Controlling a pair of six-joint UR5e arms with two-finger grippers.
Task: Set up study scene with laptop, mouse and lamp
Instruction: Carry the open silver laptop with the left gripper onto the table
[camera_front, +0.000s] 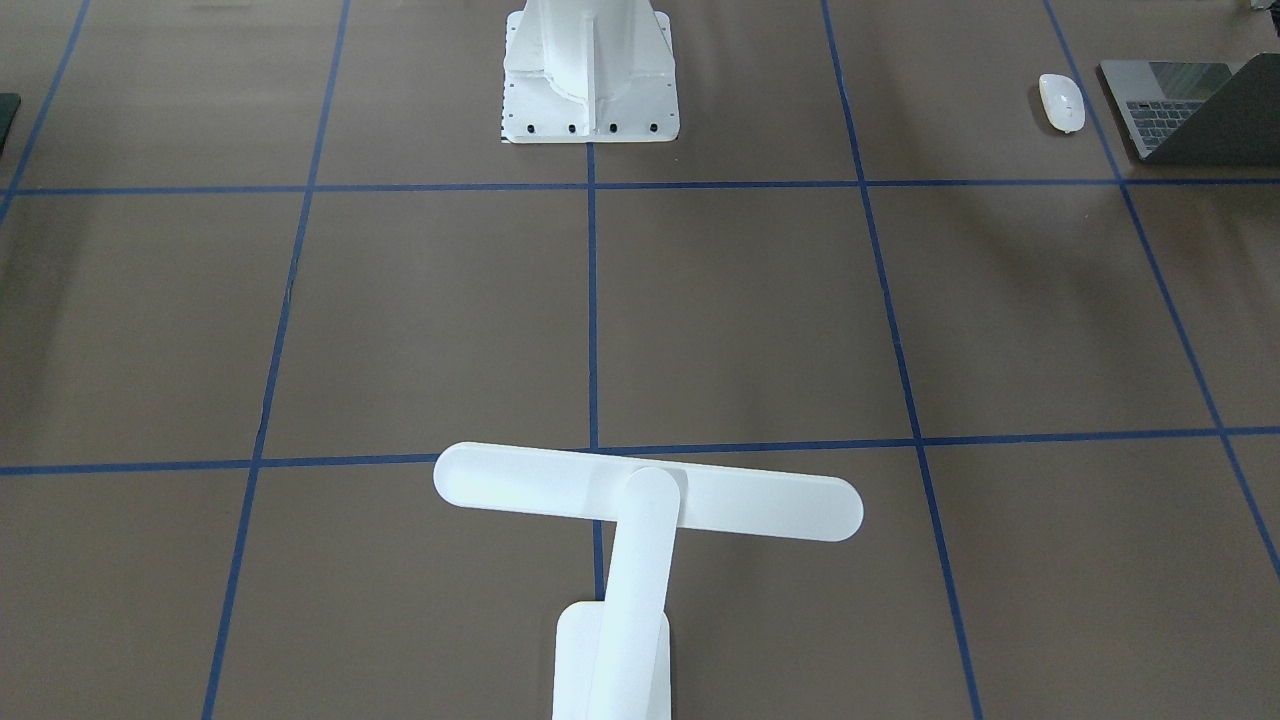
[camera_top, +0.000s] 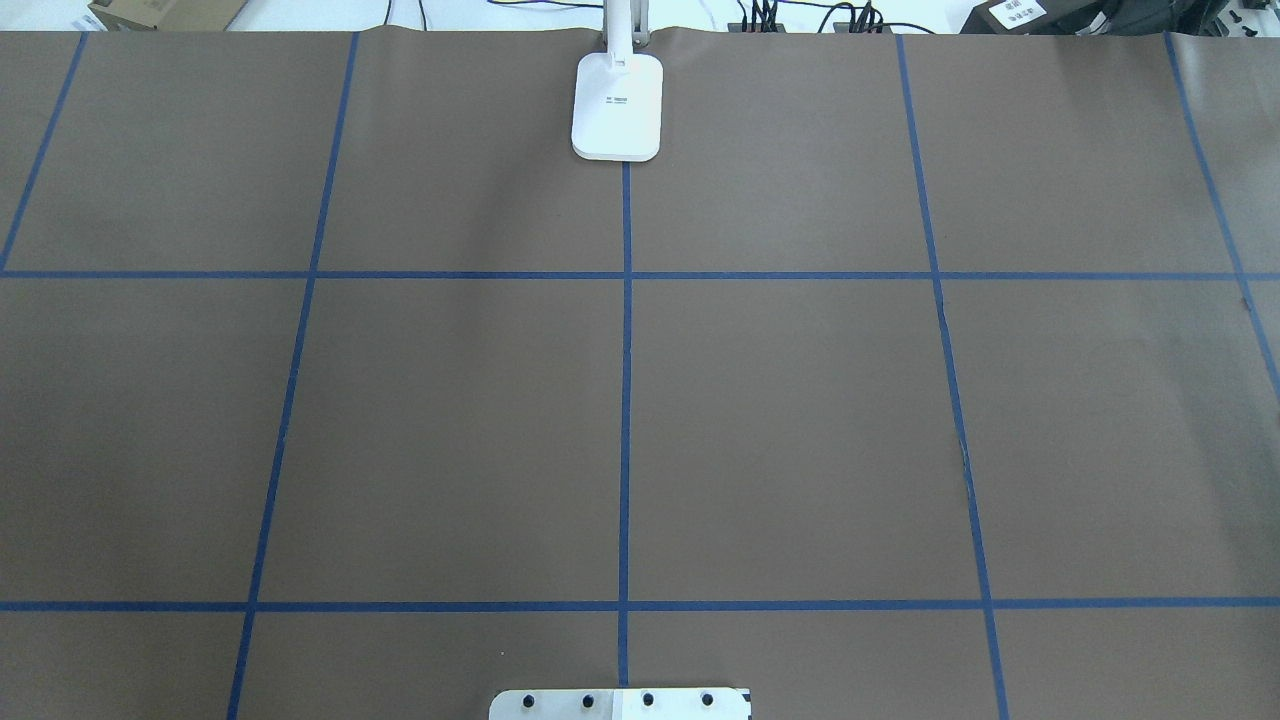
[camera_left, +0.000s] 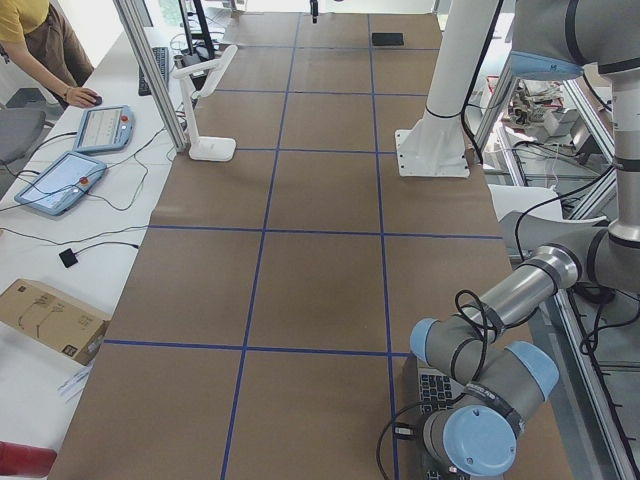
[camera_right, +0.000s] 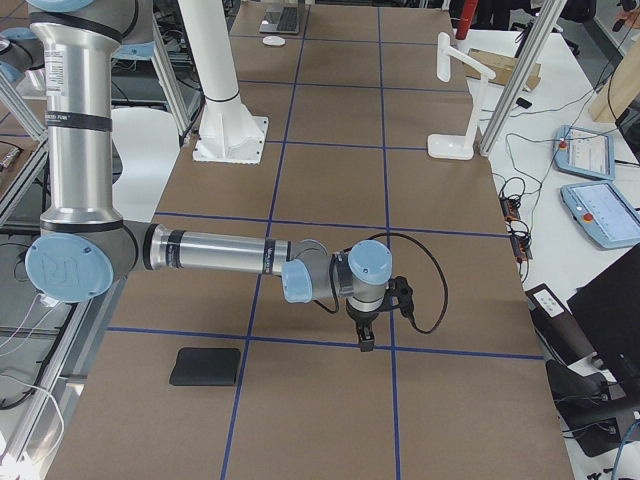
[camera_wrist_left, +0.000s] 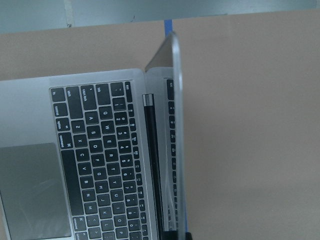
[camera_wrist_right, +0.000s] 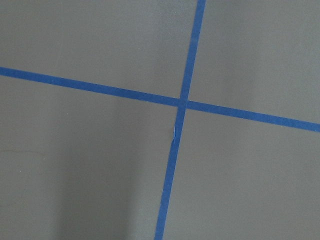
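Note:
The laptop lies open at the table's corner on my left, with its screen edge-on in the left wrist view. It also shows in the front-facing view. The white mouse lies just beside it. The white T-shaped lamp stands at the middle of the table's far edge, and its base shows in the overhead view. My left arm hangs over the laptop. A dark bit of its gripper sits at the screen's edge, and it is nearly shut. My right gripper points down over bare table near a tape crossing; whether it is open or shut I cannot tell.
A flat black mat lies at the table's end on my right. The white pedestal with its bolted plate stands at the near middle edge. Blue tape lines divide the brown table. Tablets, cables and an operator are beyond the far edge.

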